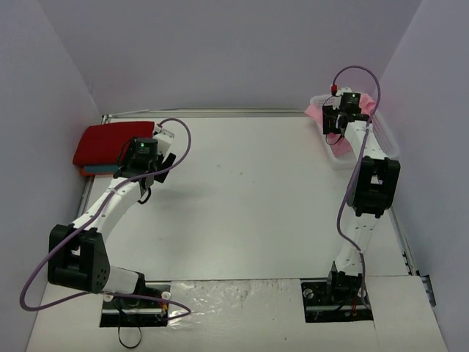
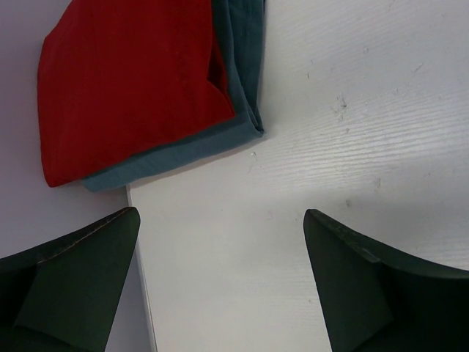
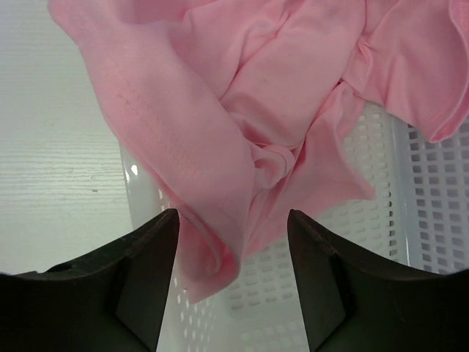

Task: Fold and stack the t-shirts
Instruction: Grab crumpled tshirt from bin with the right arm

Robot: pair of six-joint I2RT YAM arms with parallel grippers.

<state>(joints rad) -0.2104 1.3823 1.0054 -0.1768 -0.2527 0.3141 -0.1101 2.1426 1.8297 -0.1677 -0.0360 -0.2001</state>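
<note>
A folded red t-shirt [image 1: 106, 142] lies on a folded teal-blue t-shirt [image 1: 97, 170] at the table's far left; both show in the left wrist view, the red t-shirt [image 2: 132, 81] over the teal-blue t-shirt [image 2: 242, 66]. My left gripper [image 1: 152, 176] is open and empty just right of the stack, above bare table [image 2: 220, 220]. A crumpled light pink t-shirt [image 3: 220, 110] hangs over the wall of the white mesh basket [image 3: 322, 293] at the far right [image 1: 316, 108]. My right gripper [image 3: 233, 220] is open above the basket, a hanging fold of pink cloth between its fingers.
The basket [image 1: 385, 139] stands against the right wall at the back. The table's left edge [image 2: 141, 264] runs just beside my left gripper. Purple cables loop over both arms.
</note>
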